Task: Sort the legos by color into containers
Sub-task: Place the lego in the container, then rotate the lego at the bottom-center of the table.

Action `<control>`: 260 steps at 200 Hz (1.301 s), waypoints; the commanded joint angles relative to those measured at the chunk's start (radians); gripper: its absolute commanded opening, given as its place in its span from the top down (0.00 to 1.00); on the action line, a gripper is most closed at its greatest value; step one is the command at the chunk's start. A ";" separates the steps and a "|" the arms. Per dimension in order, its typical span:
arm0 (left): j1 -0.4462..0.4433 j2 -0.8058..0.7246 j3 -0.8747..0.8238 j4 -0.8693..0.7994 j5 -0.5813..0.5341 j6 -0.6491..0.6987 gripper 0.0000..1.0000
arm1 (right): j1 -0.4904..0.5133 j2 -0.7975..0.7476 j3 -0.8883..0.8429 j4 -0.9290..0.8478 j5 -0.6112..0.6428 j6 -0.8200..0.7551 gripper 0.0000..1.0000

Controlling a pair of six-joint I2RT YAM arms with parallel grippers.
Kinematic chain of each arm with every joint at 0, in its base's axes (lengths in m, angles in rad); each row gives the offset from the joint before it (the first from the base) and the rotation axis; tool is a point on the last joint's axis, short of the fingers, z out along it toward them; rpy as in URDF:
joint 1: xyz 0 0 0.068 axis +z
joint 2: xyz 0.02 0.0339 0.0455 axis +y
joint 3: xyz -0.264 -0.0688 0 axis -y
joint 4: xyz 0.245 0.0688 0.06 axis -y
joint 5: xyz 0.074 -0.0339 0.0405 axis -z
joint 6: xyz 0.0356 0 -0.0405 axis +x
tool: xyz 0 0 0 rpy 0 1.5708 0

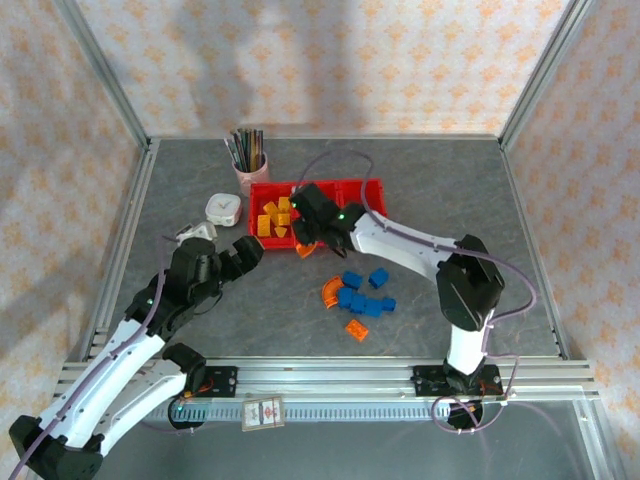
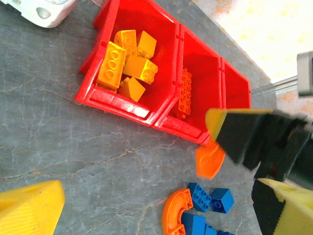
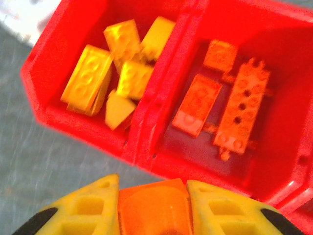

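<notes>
- Step in hand: the right gripper (image 3: 152,188) is clenching an orange curved lego (image 2: 210,159), hanging just outside the near wall of the red containers (image 1: 370,192), by the middle bin.
- Bin contents: yellow blocks (image 3: 117,68) are lying in the left bin and orange blocks (image 3: 239,110) in the middle one.
- Next move, by my judgement: lifting the piece over that near wall, then releasing it above the orange blocks.
- The left gripper (image 2: 159,208) is hovering spread wide, grasping nothing.
- Waiting on the surface (image 1: 450,190): blue blocks (image 1: 365,295), an orange arch (image 1: 330,292) and an orange block (image 1: 357,328).
- Bystanders: a pink cup of pens (image 1: 250,165) and a white round gadget (image 1: 223,207) are standing left of the bins, blocking nothing.
</notes>
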 commanded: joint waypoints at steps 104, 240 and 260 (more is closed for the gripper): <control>0.007 0.141 0.071 0.118 0.012 0.075 0.01 | -0.139 0.297 0.399 -0.097 0.167 0.035 0.45; -0.022 -0.018 -0.055 0.017 0.044 0.086 0.01 | 0.149 -0.191 -0.263 -0.152 0.219 0.408 0.43; -0.052 -0.039 -0.083 0.004 0.036 0.072 0.01 | 0.209 -0.186 -0.302 -0.158 0.225 0.504 0.45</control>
